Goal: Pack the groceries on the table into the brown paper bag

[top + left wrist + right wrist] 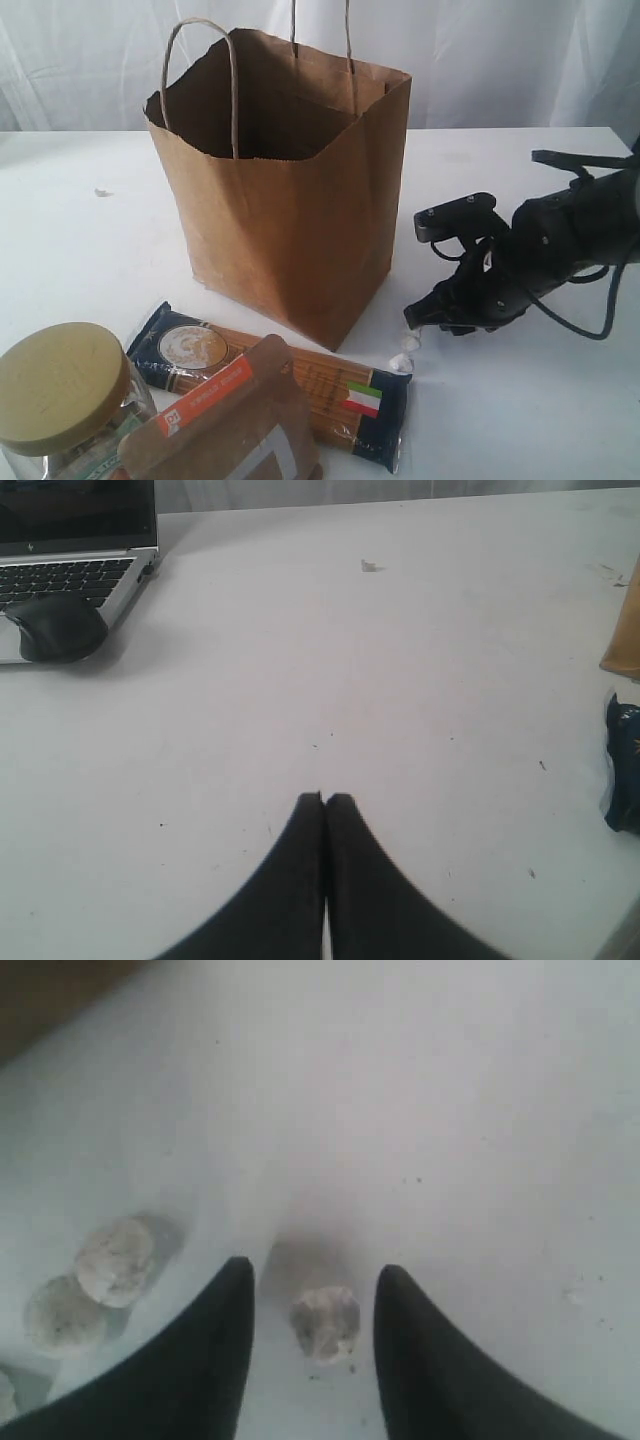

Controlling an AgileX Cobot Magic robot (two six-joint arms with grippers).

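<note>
The brown paper bag (pixel 290 200) stands upright and open-topped in the middle of the table (pixel 520 420). In front of it lie the spaghetti pack (pixel 300 385), the orange-labelled brown pouch (pixel 225 425) and the gold-lidded jar (pixel 60 395). My right gripper (pixel 413 320) is low over the table to the right of the bag, by the spaghetti pack's end. It is open (pixel 315 1265), with a small whitish lump (pixel 324 1322) on the table between its fingers, untouched. My left gripper (pixel 325 798) is shut and empty over bare table. The can, carton and bottle are out of view.
Three more whitish lumps (pixel 115 1260) lie beside the right gripper; they also show by the spaghetti pack's end (pixel 405 352). The left wrist view has a laptop (pixel 70 550) and a black mouse (pixel 55 628) at the table's far edge, plus the pack's blue end (pixel 622 770).
</note>
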